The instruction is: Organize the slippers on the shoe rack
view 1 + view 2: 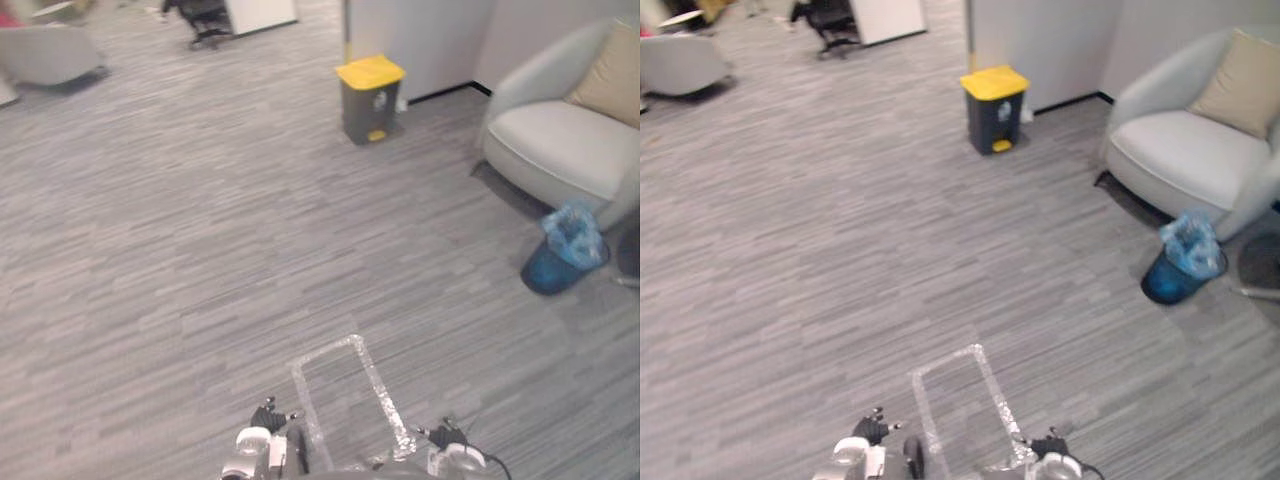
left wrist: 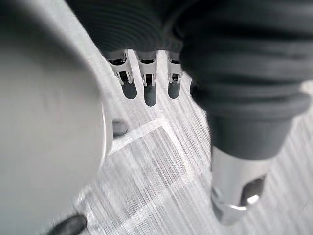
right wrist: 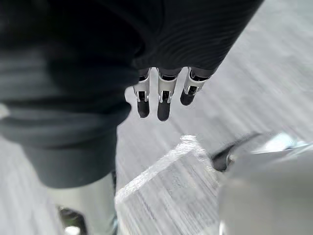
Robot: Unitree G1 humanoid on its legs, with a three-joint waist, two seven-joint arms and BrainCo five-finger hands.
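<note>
At the bottom edge of the frame, the left hand (image 2: 149, 88) and the right hand (image 3: 164, 100) hang released, fingers straight and holding nothing, either side of a taped rectangle (image 1: 382, 398) on the grey carpet (image 1: 180, 250). A yellow-lidded bin (image 1: 370, 98) stands upper centre, with an armchair (image 1: 560, 150) and a blue basket (image 1: 565, 255) at right.

Two armchairs (image 1: 560, 150) (image 1: 45, 55) (one far off), one yellow-lidded bin (image 1: 370, 98), one blue wastebasket (image 1: 560, 262)
</note>
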